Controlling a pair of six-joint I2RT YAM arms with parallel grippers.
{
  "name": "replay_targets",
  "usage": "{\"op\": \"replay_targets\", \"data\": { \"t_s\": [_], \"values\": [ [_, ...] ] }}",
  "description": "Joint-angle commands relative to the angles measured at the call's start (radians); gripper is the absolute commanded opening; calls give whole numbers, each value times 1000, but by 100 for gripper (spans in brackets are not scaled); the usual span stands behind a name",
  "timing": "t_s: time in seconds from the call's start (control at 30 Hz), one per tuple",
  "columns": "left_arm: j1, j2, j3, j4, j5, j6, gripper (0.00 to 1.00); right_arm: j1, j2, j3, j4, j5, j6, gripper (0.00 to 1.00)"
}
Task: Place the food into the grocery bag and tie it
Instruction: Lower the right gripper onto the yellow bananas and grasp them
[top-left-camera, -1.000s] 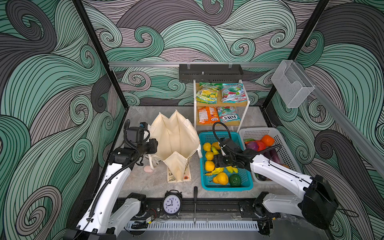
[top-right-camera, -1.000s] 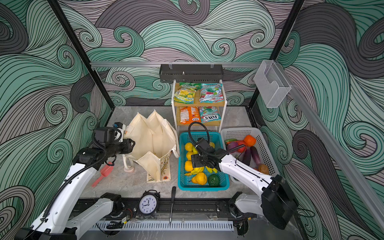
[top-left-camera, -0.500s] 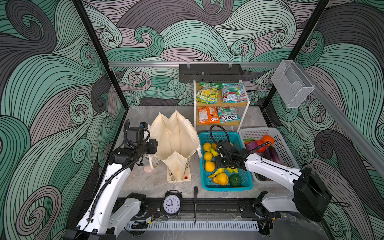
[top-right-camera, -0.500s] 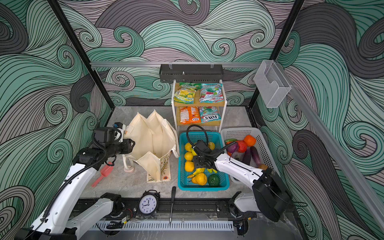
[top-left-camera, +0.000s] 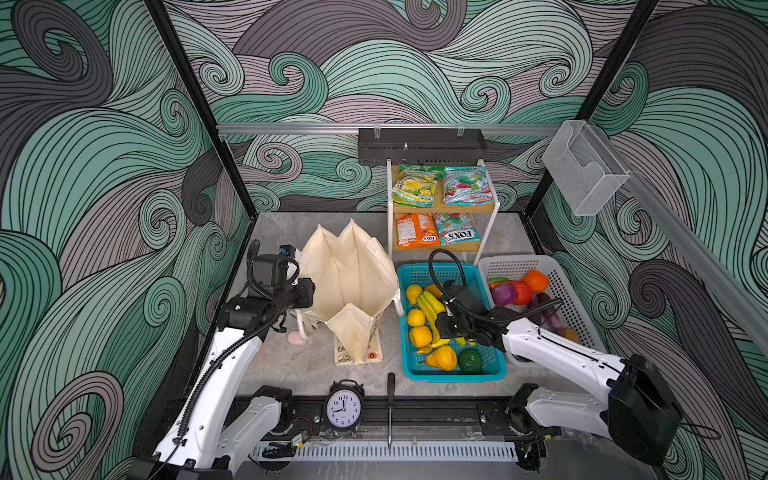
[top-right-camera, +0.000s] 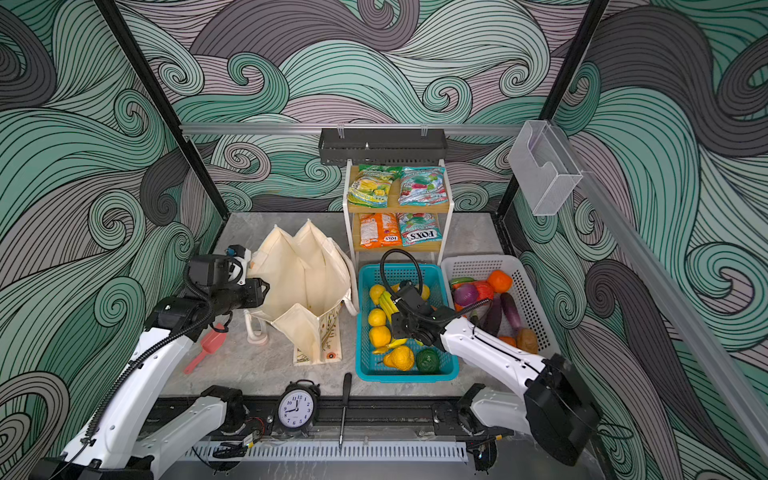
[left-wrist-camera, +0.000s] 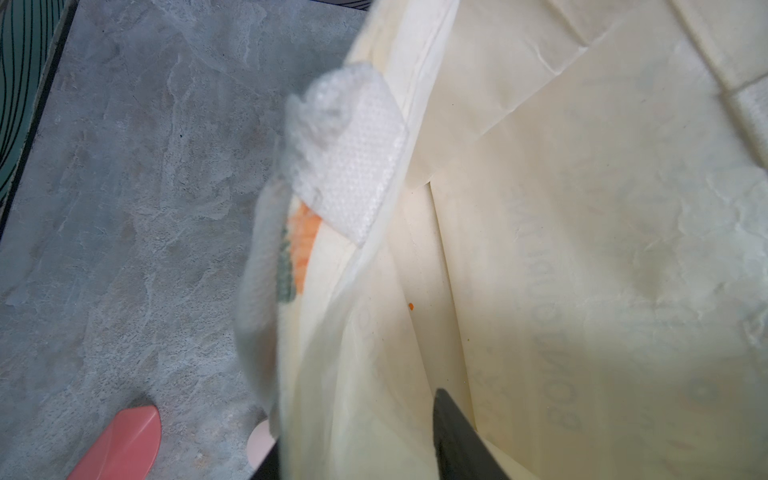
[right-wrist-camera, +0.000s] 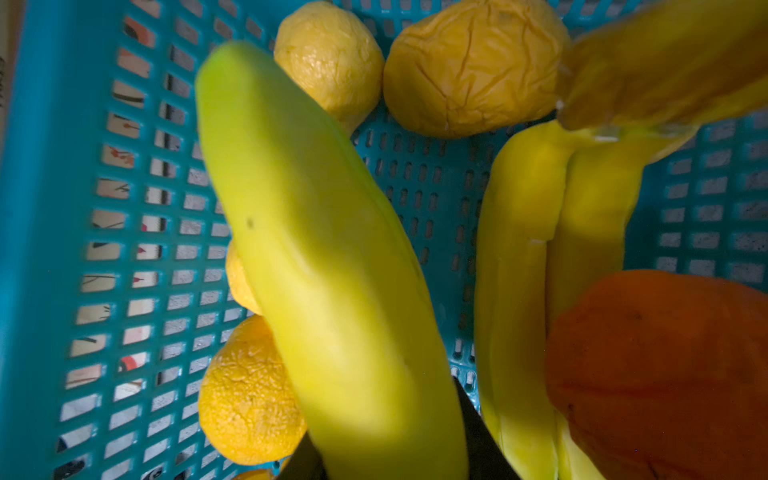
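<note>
The right claw (right-wrist-camera: 386, 436) is clamped on a banana (right-wrist-camera: 316, 232), its two dark fingers pressed to either side of one end. The rest of the fruit juts out over the floor of the blue basket (right-wrist-camera: 41, 208), which sits lower right of centre in both top views. We judge that grip the weak point. Held so near one end, the long, smooth banana could swivel or slide out on the lift. The round yellow fruits (right-wrist-camera: 332, 62) and the second bunch of bananas (right-wrist-camera: 540, 249) lying close by could be nudged or dragged along. The banana must also clear the basket wall, and a catch there could tip the light basket. Left of centre, the left claw (left-wrist-camera: 361, 453) is part open astride the wall of the grocery bag (top-left-camera: 353, 270), one finger inside the cloth and one outside, near a white rope handle (left-wrist-camera: 257, 311). The bag stands on the grey table (top-left-camera: 291, 365) just left of the basket, mouth open, its lower end folded in. With only one side loosely between the fingers, we think the soft mouth could fold shut or the bag lean over, so a banana let go too far out might strike the rim and land on the table. Candy packets (top-left-camera: 436, 185) sit on the shelf (top-left-camera: 469, 208) at upper centre, and more produce (top-left-camera: 536, 282) in the white basket (top-left-camera: 571, 299) at right.
</note>
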Motion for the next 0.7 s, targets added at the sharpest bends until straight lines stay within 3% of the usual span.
{"op": "replay_targets", "data": {
  "t_s": [0.0, 0.67],
  "values": [
    [2, -4, -7, -3, 2, 8, 43, -25, -45, -12, 50, -34, -13, 31],
    [2, -6, -5, -3, 1, 11, 41, -140, -254, -1, 154, -331, 7, 26]
  ]
}}
